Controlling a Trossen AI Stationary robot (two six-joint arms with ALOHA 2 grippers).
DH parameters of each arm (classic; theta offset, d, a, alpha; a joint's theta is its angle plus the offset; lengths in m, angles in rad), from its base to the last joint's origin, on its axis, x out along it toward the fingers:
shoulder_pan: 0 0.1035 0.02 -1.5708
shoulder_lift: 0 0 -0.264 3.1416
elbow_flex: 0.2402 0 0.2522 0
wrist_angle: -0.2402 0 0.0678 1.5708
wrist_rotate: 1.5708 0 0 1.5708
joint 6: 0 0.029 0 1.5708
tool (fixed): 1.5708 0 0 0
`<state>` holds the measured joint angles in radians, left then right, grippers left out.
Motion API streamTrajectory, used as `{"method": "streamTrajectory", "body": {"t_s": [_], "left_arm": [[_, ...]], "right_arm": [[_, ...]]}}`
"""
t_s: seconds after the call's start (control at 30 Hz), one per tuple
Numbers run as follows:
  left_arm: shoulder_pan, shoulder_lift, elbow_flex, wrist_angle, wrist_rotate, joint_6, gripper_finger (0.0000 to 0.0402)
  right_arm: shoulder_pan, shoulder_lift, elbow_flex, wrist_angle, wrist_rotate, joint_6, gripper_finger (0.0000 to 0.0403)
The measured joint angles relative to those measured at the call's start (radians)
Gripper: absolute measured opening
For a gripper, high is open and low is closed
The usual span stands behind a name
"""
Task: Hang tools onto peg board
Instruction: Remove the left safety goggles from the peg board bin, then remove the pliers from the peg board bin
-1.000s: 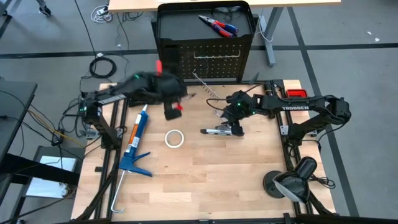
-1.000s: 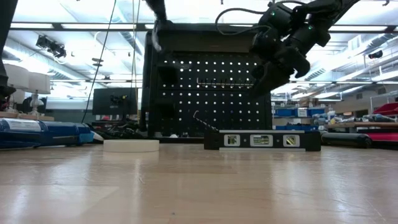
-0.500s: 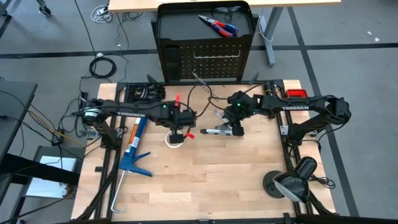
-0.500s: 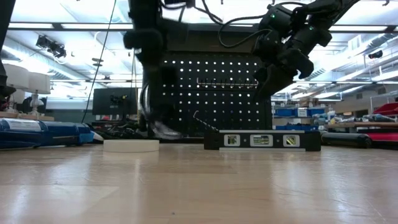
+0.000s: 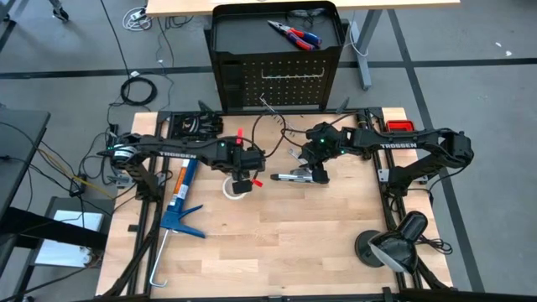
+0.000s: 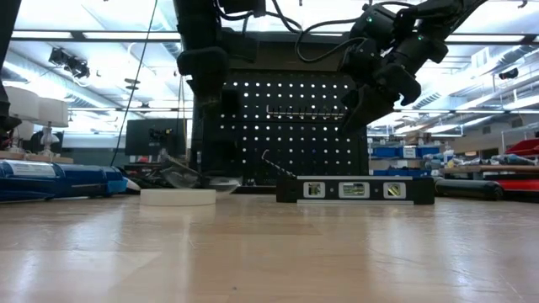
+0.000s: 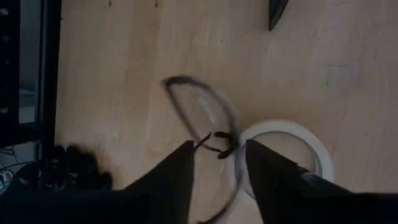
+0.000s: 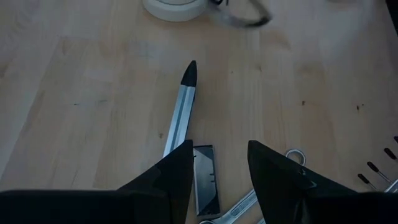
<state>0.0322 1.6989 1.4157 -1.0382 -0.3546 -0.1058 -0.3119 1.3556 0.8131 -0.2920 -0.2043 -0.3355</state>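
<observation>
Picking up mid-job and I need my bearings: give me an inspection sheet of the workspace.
Surface: wooden table, bare wood in the middle.
Job's things: peg board upright behind the table, pliers on its top tray; safety glasses lying blurred at the tape roll's edge; bar and wrench flat on the wood.
Clutter: tape roll, caulking gun, lamp.
Grippers: left pincer open above the glasses; right pincer open above the bar, empty.
Cables: coil on the floor.
Surroundings: workshop room; no people seen.
</observation>
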Motion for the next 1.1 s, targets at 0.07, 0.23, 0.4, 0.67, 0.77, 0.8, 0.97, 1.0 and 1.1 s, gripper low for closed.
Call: {"method": "streamTrajectory", "body": {"t_s": [0.07, 0.23, 0.4, 0.67, 0.77, 0.8, 0.97, 1.0, 1.1], "left_arm": [[0.0, 0.0, 0.01, -0.004, -0.008, 0.0, 0.0168], [-0.005, 0.0, 0.061, 0.009, -0.11, 0.025, 0.0197], [-0.054, -0.006, 0.051, 0.192, -0.317, 0.139, 0.0193], [-0.1, -0.006, -0.254, 0.895, -0.285, 0.423, 0.018], [-0.088, -0.004, -0.388, 1.144, -0.249, 0.493, 0.0175], [-0.079, -0.004, -0.422, 1.214, -0.24, 0.504, 0.0173], [-0.024, -0.029, -0.521, 1.367, -0.173, 0.533, 0.0167], [-0.01, -0.046, -0.538, 1.377, -0.149, 0.533, 0.0166], [0.039, -0.087, -0.587, 1.453, -0.09, 0.541, 0.0165]], "right_arm": [[0.0, 0.0, 0.0, 0.0, 0.0, 0.0, 0.0161], [0.0, 0.0, 0.0, 0.019, 0.0, -0.005, 0.0161], [0.0, 0.0, 0.0, 0.065, 0.0, -0.013, 0.0161], [-0.003, 0.0, 0.0, 0.118, 0.116, -0.002, 0.0161], [-0.017, 0.0, 0.0, 0.143, 0.177, 0.029, 0.0161], [-0.024, -0.001, 0.0, 0.146, 0.186, 0.036, 0.0161], [-0.058, -0.029, 0.014, 0.161, 0.158, 0.037, 0.0161], [-0.064, -0.041, 0.025, 0.161, 0.152, 0.036, 0.016], [-0.081, -0.086, 0.081, 0.163, 0.129, 0.025, 0.0158]]}}
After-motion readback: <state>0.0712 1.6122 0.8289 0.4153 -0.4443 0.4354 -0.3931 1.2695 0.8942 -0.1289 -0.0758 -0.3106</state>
